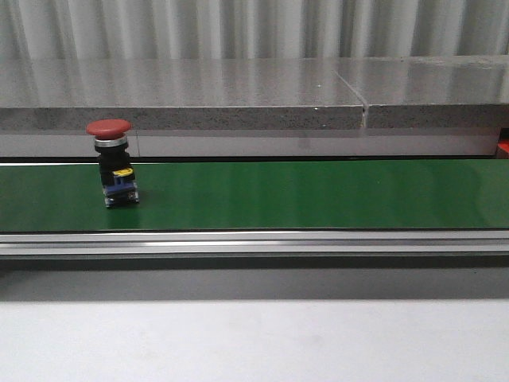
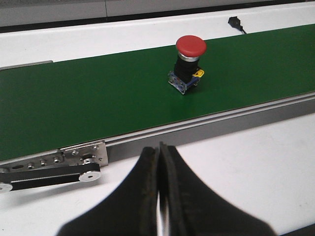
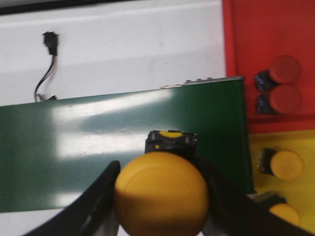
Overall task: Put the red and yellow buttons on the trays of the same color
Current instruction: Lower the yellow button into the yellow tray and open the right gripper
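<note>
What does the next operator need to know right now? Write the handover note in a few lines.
Left end effector: shut and empty, above the white table beside the conveyor belt.
Right end effector: shut on a yellow button, over the belt's end near the trays.
Red button: upright on the belt, toward the left arm's side, untouched.
Done: two red buttons lie on the red tray; at least two yellow buttons lie on the yellow tray.
Left: place the held yellow button on the yellow tray, then move the red button from the belt to the red tray.
</note>
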### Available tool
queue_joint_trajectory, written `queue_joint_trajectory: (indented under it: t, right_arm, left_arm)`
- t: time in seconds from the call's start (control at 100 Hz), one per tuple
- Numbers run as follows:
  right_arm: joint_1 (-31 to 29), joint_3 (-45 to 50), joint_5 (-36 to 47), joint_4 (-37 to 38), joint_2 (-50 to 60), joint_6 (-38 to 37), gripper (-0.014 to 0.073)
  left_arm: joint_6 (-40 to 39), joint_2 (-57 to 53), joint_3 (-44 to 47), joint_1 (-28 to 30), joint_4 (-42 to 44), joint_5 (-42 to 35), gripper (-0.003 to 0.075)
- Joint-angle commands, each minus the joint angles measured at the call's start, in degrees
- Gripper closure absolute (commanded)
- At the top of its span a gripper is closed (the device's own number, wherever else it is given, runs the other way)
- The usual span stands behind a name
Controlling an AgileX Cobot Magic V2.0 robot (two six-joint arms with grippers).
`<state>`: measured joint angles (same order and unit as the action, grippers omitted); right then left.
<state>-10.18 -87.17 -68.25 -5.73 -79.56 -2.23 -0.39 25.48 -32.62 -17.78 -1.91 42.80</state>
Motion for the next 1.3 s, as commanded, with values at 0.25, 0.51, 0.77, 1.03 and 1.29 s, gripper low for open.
queue_joint_trajectory:
  t: [0.25,0.51,0.77,1.03,1.29]
  right_arm:
    - [-16.45,-1.69,1.25,5.73,1.43,-9.58,0.0405]
    - [-24.89,8.43,8.15,5.73,0.63,-12.44,0.0405]
    - [-26.71,19.54,19.74,5.73,0.42,-14.79,0.0405]
    - [-26.73,21.81,24.83,5.73,-2.31,-15.50,0.0405]
    - [-26.73,21.81,28.95,5.17,-9.24,-17.05,0.0405]
  left_arm:
    - [-0.63,0.25,-1.62,-0.58,-0.75,-3.71,0.0741]
    - [-0.63,0.25,-1.62,-0.58,-0.75,-3.71,0.0741]
    - [-0.63,0.25,-1.62,-0.58,-0.75,-3.71,0.0741]
    - [-0.63,0.25,-1.62,-0.58,-0.75,-3.71,0.0741]
    - [-0.63,0.25,-1.62,-0.58,-0.75,-3.71,0.0741]
